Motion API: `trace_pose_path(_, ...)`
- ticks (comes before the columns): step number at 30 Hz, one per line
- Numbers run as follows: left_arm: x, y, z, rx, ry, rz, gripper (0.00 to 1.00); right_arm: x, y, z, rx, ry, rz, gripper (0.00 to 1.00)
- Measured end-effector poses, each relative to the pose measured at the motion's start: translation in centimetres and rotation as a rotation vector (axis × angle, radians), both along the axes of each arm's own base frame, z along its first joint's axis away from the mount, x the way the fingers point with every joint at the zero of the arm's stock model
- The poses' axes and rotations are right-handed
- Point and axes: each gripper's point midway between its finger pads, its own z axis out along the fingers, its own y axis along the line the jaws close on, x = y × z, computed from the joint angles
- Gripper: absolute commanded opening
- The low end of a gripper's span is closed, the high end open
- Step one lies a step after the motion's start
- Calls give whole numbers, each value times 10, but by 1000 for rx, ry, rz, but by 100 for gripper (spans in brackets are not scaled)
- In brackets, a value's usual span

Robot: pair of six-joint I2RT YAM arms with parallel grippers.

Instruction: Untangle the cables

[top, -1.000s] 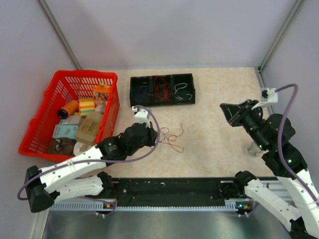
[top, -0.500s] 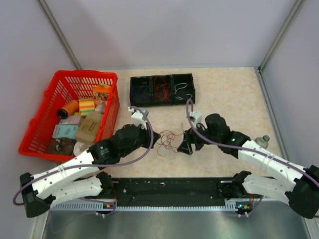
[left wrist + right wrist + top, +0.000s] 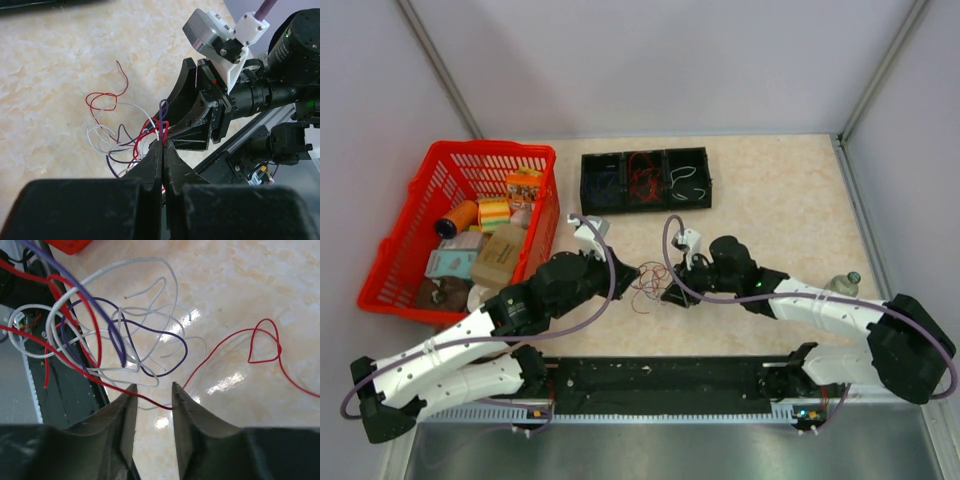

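With left claw (image 3: 163,146) clamped on the cables (image 3: 648,278) at the bench (image 3: 770,190) centre and right claw (image 3: 152,390) parted at a red strand (image 3: 227,345), treat as limp, weightless, snag-prone; pinch near a free end.

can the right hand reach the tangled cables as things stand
Probably yes: the right hand sits open right at the cables, a red strand crossing the gap between its fingers, nothing blocking.

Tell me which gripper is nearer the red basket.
Left. The left gripper sits to the right of the red basket, shut on the cables. The right gripper is farther right, on the tangle's far side.
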Motion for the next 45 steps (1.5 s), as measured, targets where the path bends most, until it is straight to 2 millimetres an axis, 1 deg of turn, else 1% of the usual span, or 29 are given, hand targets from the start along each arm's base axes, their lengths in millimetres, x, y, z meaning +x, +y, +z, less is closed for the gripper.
trace_pose_path(1,0,0,0,0,0,0,0,1,2,1,8,-9,3,12)
trace_pose_path(2,0,0,0,1,0,3,0,1,3,3,14,-18,6,0)
trace_pose_path(3,1,1,0,3,-1,8,4,1,5,6,26,-27,7,0)
trace_pose_path(4,3,3,-1,7,0,22,19,2,7,10,38,-39,6,0)
trace_pose_path(5,4,5,-3,14,2,40,39,2,8,15,49,-51,-2,0)
trace_pose_path(6,7,9,-5,24,5,63,53,1,8,20,59,-63,-14,0)
trace_pose_path(7,9,12,-7,36,5,79,57,0,7,26,70,-75,-30,0)
trace_pose_path(9,14,18,-11,45,15,128,59,-2,2,44,104,-93,-76,0)
trace_pose_path(12,20,19,-16,65,19,156,60,-2,-9,81,177,-110,-159,0)
trace_pose_path(13,21,18,-19,76,22,155,60,-2,-13,97,196,-107,-190,0)
trace_pose_path(14,22,16,-22,84,23,151,63,1,-16,114,216,-110,-221,0)
trace_pose_path(16,23,12,-25,91,25,142,75,7,-19,158,263,-122,-274,0)
trace_pose_path(17,22,10,-25,82,22,133,78,10,-21,182,291,-134,-298,0)
trace_pose_path(20,20,7,-31,64,20,111,80,11,-28,248,379,-175,-338,0)
trace_pose_path(22,18,7,-34,55,21,101,81,9,-32,281,425,-202,-339,0)
trace_pose_path(23,17,6,-36,45,17,97,82,7,-35,300,454,-218,-336,0)
trace_pose_path(26,19,-1,-43,40,19,84,93,2,-36,330,492,-237,-318,0)
trace_pose_path(27,21,-6,-44,36,22,73,98,1,-35,337,501,-240,-308,0)
trace_pose_path(29,24,-20,-48,26,30,42,98,-1,-33,345,508,-241,-294,0)
trace_pose_path(31,23,-34,-49,4,36,-2,98,-1,-32,346,503,-236,-288,0)
trace_pose_path(36,15,-77,-37,-98,29,-170,99,-2,-29,351,496,-225,-278,0)
trace_pose_path(38,14,-93,-36,-122,30,-221,99,-3,-28,359,511,-223,-269,0)
trace_pose_path(41,21,-110,-41,-126,31,-242,93,-7,-27,371,539,-221,-254,0)
trace_pose_path(42,24,-112,-44,-122,29,-234,88,-9,-28,375,547,-221,-248,0)
trace_pose_path(43,29,-114,-48,-115,31,-221,78,-11,-28,381,561,-221,-241,0)
trace_pose_path(45,40,-115,-57,-105,30,-190,43,-17,-31,396,595,-224,-226,0)
